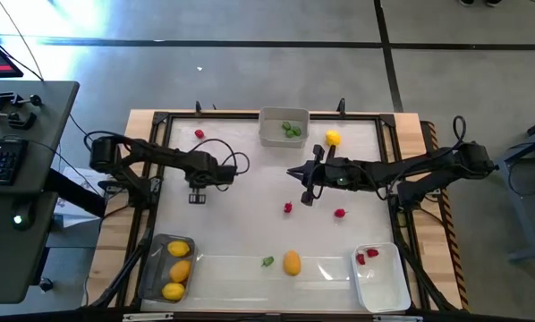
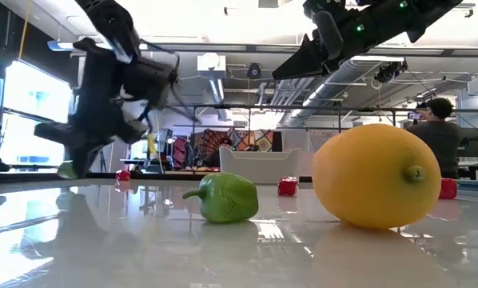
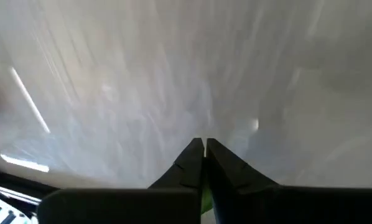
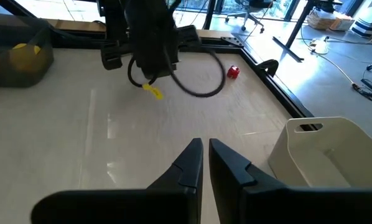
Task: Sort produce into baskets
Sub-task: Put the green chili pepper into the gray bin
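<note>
High view: straight down over whole bench (image 1: 250,188). Low view: bench-level, close behind lemon (image 2: 375,176). Wrist views: left down, close above bench; right forward, from well above it.

So the white table (image 1: 241,201) has three bins on it: a pale grey one (image 1: 283,128) at 12 o'clock, a dark clear one (image 1: 169,267) at 7 and a white one (image 1: 381,277) at 5. Loose stuff: a lemon (image 1: 292,262) and green piece (image 1: 267,261) at 6, two red bits (image 1: 288,207) near centre, another red one (image 1: 199,134) at 11, and a yellow one (image 1: 332,138) at 1.
</note>
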Motion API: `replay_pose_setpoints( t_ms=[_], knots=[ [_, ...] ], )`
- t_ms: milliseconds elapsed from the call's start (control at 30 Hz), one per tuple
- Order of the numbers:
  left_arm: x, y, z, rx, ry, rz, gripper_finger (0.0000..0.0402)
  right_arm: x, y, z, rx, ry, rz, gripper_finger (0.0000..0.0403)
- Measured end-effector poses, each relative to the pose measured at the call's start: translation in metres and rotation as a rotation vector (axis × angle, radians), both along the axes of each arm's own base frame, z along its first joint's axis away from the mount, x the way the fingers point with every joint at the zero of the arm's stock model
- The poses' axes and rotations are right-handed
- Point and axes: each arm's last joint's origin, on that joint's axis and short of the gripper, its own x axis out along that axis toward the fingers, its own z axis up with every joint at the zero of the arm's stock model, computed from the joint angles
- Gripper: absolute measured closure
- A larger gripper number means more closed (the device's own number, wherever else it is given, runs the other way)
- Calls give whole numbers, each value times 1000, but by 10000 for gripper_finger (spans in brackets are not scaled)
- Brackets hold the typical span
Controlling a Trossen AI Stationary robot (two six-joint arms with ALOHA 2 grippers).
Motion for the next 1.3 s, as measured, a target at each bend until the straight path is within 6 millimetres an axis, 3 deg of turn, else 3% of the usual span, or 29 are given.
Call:
replay_pose_setpoints(
  t_ms=[200, 433, 600, 700, 800, 1067, 1300],
  knots=[
    [37, 7, 31, 37, -273, -30, 401, 0, 0, 0, 0, 2, 0, 386],
    [87, 34, 63, 167, -782, -38, 401, -1, 0, -2, 26, 10, -11, 386],
    [104, 61, 84, 256, -1113, -15, 401, -1, 2, -2, 29, 15, -6, 386],
    [105, 75, 93, 283, -1216, -16, 401, -1, 5, -2, 29, 16, 5, 386],
    [108, 90, 90, 287, -1267, -31, 401, -1, 7, -2, 26, 16, 15, 386],
    [124, 128, 52, 301, -1230, -1, 401, -1, 7, -2, 22, 17, 17, 386],
    [130, 140, 42, 299, -1217, 16, 401, -1, 7, -2, 19, 19, 18, 386]
  ],
)
